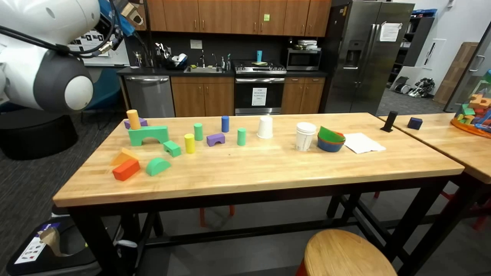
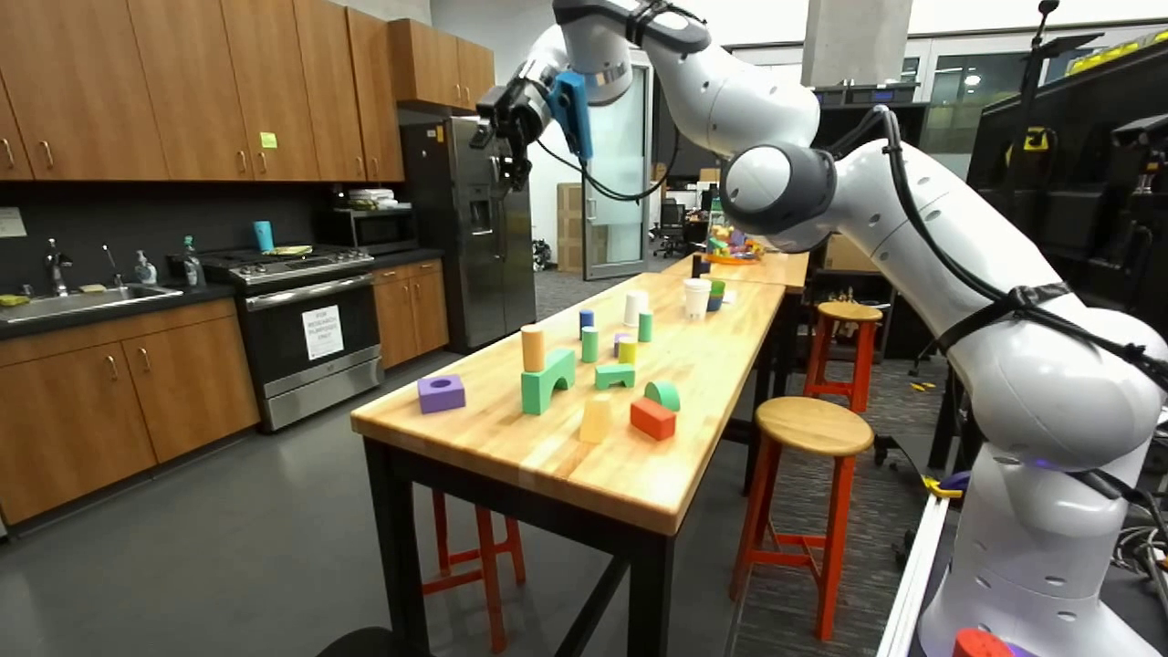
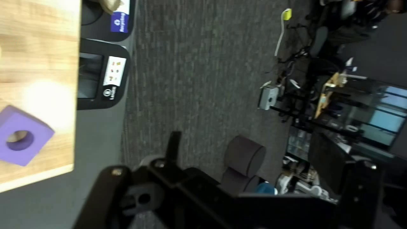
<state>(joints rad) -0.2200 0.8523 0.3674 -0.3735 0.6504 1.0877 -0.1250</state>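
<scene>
Blocks (image 1: pixel 148 134) and cups (image 1: pixel 264 127) are scattered across a table (image 1: pixel 268 168) opposite kitchen cabinets (image 1: pixel 238 17), a holed purple block (image 2: pixel 442 398) placed near a corner. The arm (image 2: pixel 771 100) is held high, its gripper (image 3: pixel 246 140) spread apart.

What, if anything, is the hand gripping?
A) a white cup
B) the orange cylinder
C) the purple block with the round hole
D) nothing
D: in the wrist view the hand has its jaws wide apart with nothing between them; the purple block lies apart on the table.

Both exterior views share table (image 1: pixel 268 165), wrist view (sideways) faces floor (image 3: pixel 190 79)
</scene>
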